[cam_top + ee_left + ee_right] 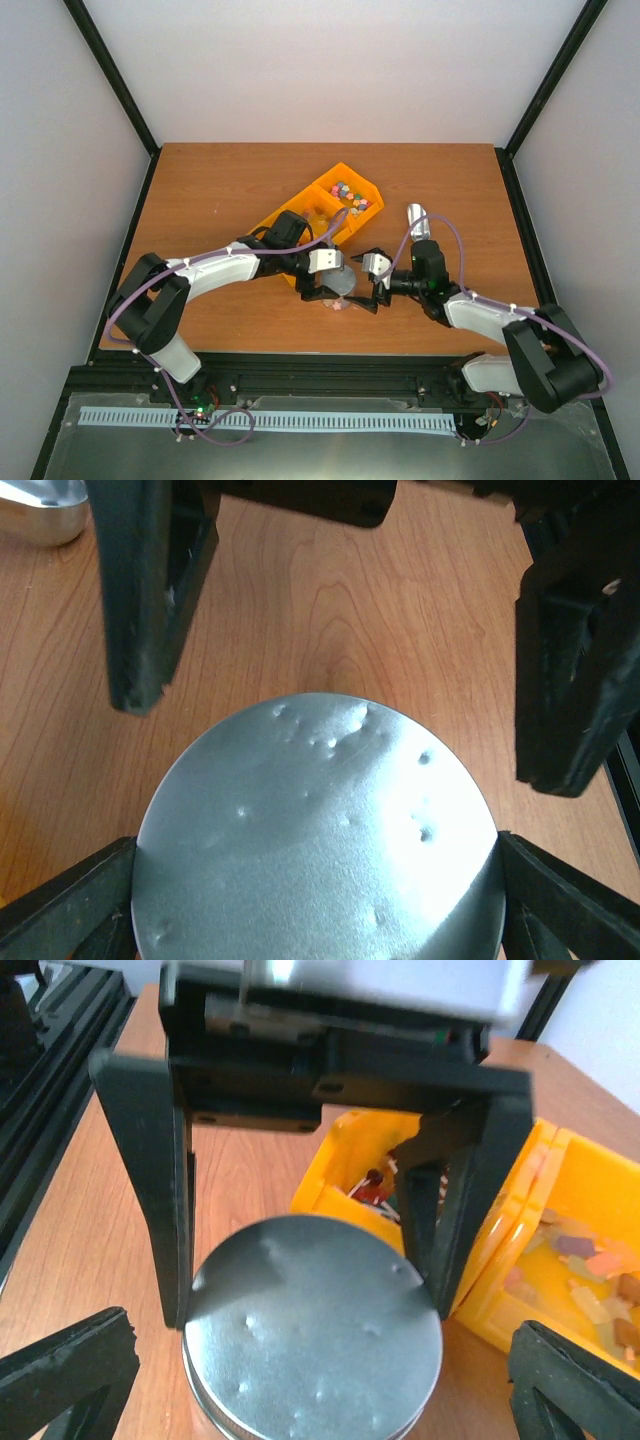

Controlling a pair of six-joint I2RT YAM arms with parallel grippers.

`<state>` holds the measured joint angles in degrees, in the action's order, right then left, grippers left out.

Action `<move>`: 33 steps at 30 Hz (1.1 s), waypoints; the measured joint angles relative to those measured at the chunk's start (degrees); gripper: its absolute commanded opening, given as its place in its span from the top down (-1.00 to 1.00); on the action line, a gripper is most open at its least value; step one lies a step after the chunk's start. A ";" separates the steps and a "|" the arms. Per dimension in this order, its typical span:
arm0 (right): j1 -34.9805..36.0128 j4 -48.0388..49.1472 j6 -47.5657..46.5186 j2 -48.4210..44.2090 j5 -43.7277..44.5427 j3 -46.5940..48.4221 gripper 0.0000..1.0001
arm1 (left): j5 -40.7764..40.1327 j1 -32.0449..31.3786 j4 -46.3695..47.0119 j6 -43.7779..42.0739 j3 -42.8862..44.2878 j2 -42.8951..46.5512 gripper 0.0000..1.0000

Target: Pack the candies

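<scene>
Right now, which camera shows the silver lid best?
Right wrist: nearly the whole dented lid shows, its round outline clear. The left wrist view is closer but crops its near edge. The top view shows only a small grey patch of it.

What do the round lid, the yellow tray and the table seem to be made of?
The lid looks like metal: matte silver, small dents, soft sheen. The tray is probably plastic: glossy yellow-orange, moulded walls. The table shows wood grain, real wood or laminate.
</scene>
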<state>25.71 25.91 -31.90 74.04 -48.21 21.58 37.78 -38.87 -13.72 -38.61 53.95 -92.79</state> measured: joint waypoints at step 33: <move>-4.28 -15.67 19.45 -6.32 19.32 34.93 -1.00 | -5.31 9.57 -19.82 21.59 31.26 6.84 -1.00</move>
<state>21.43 10.24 -12.45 67.72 -28.88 56.51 32.47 -29.30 -33.54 -17.02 85.21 -85.95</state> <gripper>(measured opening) 1.000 0.996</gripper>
